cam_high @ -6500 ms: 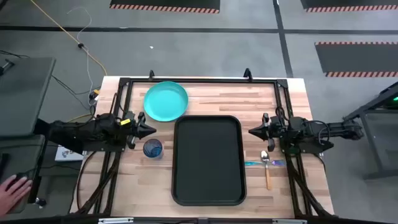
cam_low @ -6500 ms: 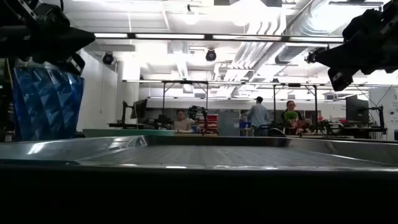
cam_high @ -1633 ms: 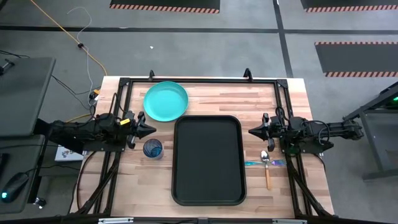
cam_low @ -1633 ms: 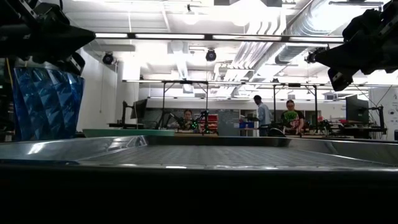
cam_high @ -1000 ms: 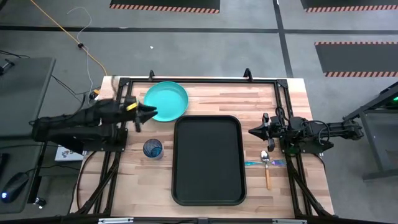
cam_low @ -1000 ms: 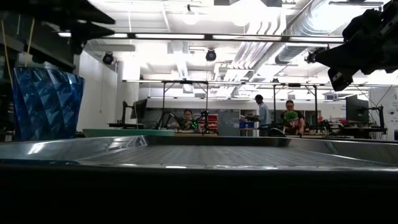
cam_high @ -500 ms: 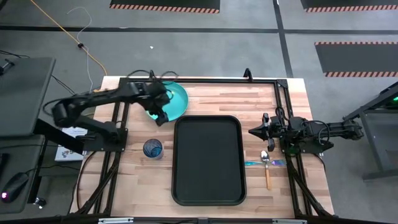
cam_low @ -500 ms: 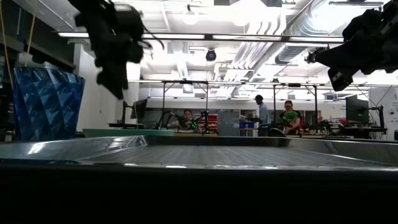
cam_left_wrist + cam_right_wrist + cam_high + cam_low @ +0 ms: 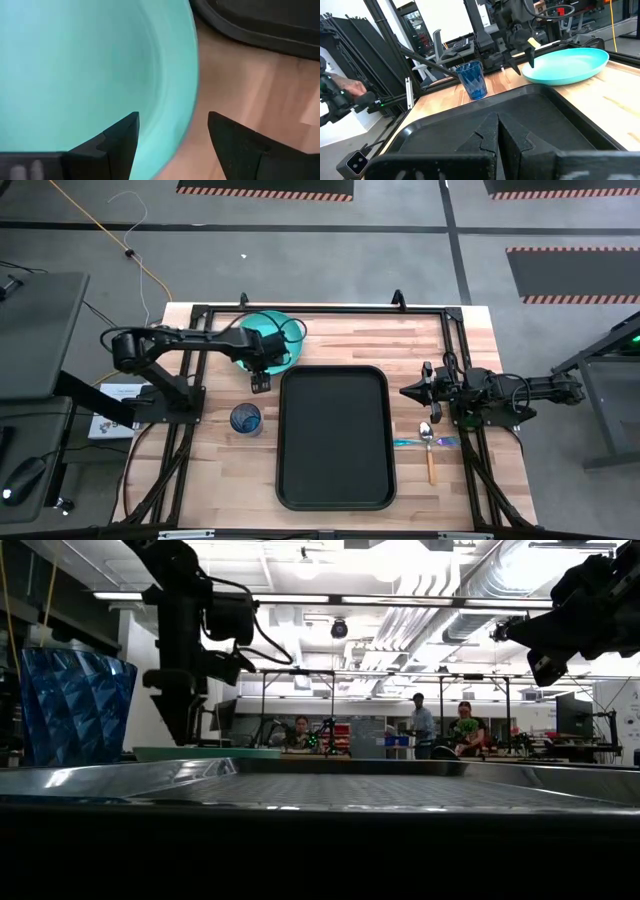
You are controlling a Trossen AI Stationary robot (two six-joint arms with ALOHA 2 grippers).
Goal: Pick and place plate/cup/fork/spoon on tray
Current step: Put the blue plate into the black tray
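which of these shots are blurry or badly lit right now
Left wrist view: the plate rim is soft and blurred between the left hand fingers. Low view: the bright room backlights the arms into silhouettes, and the tray foreground is dark.

Dark jointed arms, black cables

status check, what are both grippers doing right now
Left gripper open, straddling round turquoise plate rim. Right gripper shut, idle beside black rectangular tray. Nothing blocking.

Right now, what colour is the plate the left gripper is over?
Turquoise; the plate shows best in the left wrist view.
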